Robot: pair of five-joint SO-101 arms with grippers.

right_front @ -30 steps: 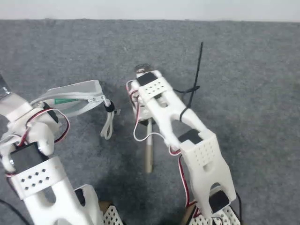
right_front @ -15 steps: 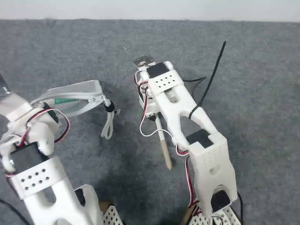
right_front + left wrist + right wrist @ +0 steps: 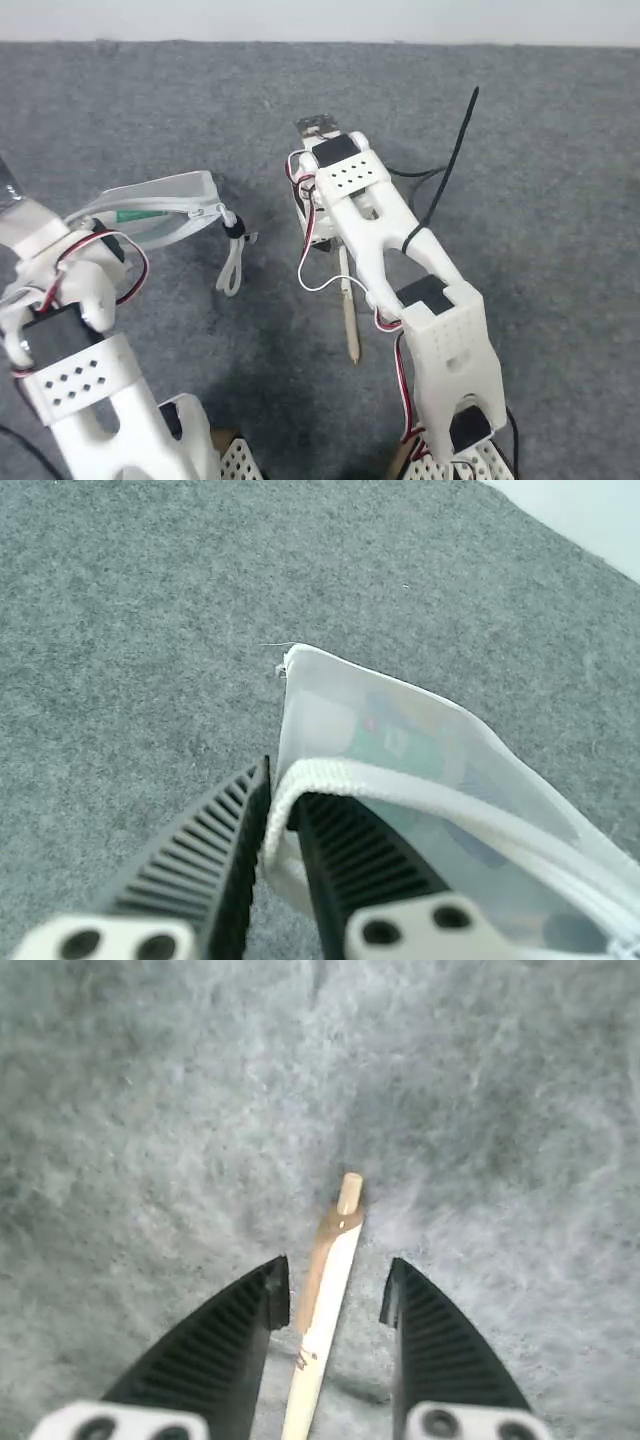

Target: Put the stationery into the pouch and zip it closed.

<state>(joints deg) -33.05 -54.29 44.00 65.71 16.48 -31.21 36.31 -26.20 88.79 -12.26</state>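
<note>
grey felt [image 3: 540, 230] covers the table. nearest, the pencil [image 3: 348, 310] lies on it to the right of the pouch [image 3: 165, 210], apart from it and past its wrist loop. the right gripper [image 3: 338, 1268] straddles the pencil with fingers spread, pinching nothing. over the last second that arm swung away from the pouch and the pencil's near tip swivelled with it, so the pencil looks nudged, not yet secured. farther back, the left gripper [image 3: 280, 790] is pressed together on the pouch's open zip rim, holding it ready. something green shows inside.
</note>
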